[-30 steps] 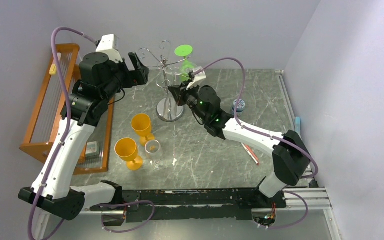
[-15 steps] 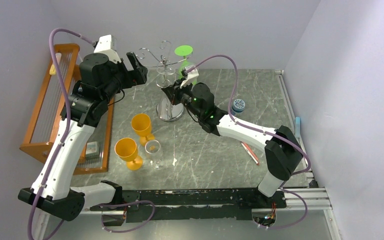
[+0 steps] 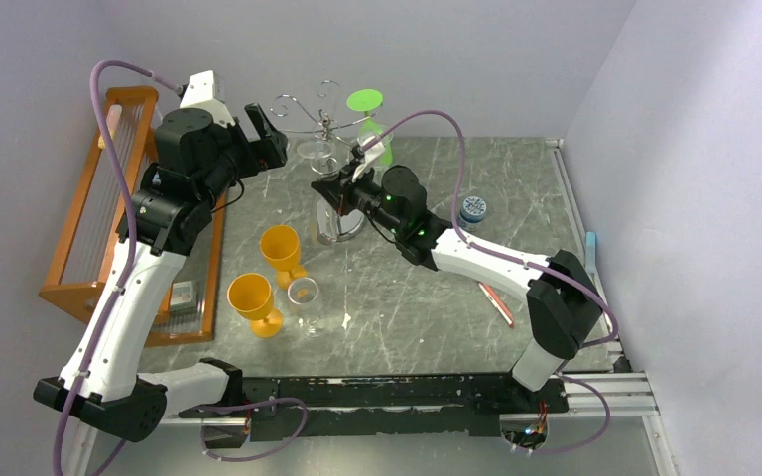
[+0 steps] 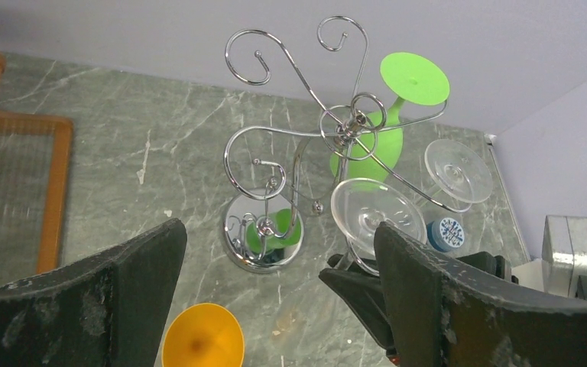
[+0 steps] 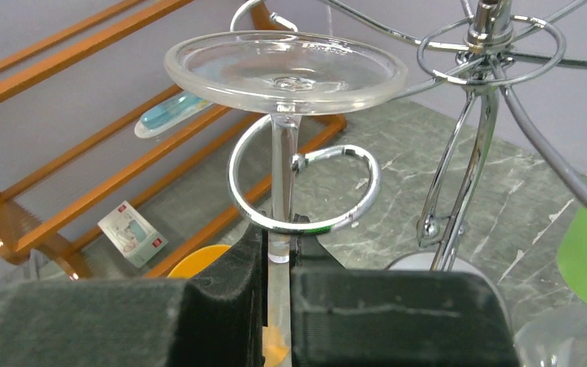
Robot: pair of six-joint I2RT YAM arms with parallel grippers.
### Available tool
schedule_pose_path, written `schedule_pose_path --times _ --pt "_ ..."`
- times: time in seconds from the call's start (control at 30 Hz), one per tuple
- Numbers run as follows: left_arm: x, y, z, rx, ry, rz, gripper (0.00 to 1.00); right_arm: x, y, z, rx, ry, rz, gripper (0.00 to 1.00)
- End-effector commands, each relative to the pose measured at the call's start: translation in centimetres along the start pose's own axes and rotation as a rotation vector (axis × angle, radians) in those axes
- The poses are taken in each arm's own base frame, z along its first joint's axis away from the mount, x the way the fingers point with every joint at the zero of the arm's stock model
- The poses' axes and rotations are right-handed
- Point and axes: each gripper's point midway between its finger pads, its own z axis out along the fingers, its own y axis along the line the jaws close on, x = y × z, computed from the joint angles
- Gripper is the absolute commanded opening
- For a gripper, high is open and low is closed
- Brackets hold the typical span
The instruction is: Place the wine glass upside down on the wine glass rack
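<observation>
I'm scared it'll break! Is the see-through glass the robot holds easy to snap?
Probably fragile: the clear wine glass has a thin stem, pinched by the right gripper. Likely slippery too, being smooth. A bump against the wire wine glass rack could perhaps crack it.

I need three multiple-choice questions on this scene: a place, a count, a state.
1. Where is the green glass? A. wooden rack B. wine glass rack C. table
2. Orange goblets on the table? A. one B. four C. two
3. The right gripper is A. shut on the clear wine glass B. open C. shut on a goblet
1 B: it hangs upside down from a wire arm. 2 C: both stand upright. 3 A: its pads pinch the stem.
</observation>
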Motion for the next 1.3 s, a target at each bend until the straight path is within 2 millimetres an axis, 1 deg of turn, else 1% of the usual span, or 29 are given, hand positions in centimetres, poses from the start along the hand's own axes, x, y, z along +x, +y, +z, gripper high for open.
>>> schedule_pose_path --times 0.0,0.13,0.23,0.37,0.47,0.57,0.77,0.87,0.97,1.13,1.2,1.27 --pt "0.2 0.9 -0.5 -0.027 0.003 -0.009 0.96 -2.3 1.6 -1.3 -0.072 -0.079 -0.043 0.00" --pt "0.3 0.8 -0.5 -0.023 0.005 -0.013 0.97 -2.3 1.2 -2.2 -0.052 -0.090 -0.054 0.00" --pt "0.4 0.8 -0.5 -0.021 0.007 -0.012 0.96 -2.8 1.0 -2.8 -0.029 -0.115 -0.056 0.00" --pt "0.7 0.6 -0.4 -0.012 0.016 -0.015 0.96 -2.7 0.1 -2.9 0.023 -0.112 -0.050 0.00" --pt "0.8 0.5 -0.3 -0.006 0.021 -0.016 0.97 -2.2 -0.9 -2.6 0.072 -0.097 -0.043 0.00" --pt "0.8 0.4 -0.2 -0.002 0.022 -0.014 0.96 -1.2 -1.4 -2.3 0.089 -0.074 -0.049 0.00" --pt "0.9 0.4 -0.2 0.001 0.025 -0.012 0.96 0.1 -1.9 -1.7 0.107 -0.056 -0.054 0.00" --pt "1.0 0.6 -0.3 -0.003 0.023 -0.010 0.96 0.7 -2.3 -1.5 0.117 -0.045 -0.061 0.03" --pt "1.0 0.6 -0.3 -0.004 0.025 -0.007 0.97 1.5 -2.4 -1.6 0.122 -0.030 -0.063 0.11" --pt "1.2 0.6 -0.2 -0.002 0.032 0.003 0.97 1.9 -2.4 -2.3 0.118 -0.030 -0.056 0.42" --pt "1.3 0.6 -0.2 -0.004 0.035 0.006 0.97 1.6 -2.0 -2.7 0.105 -0.027 -0.052 0.50" --pt "1.5 0.7 -0.1 -0.005 0.045 0.010 0.97 1.3 -1.9 -3.2 0.100 -0.015 -0.047 0.55"
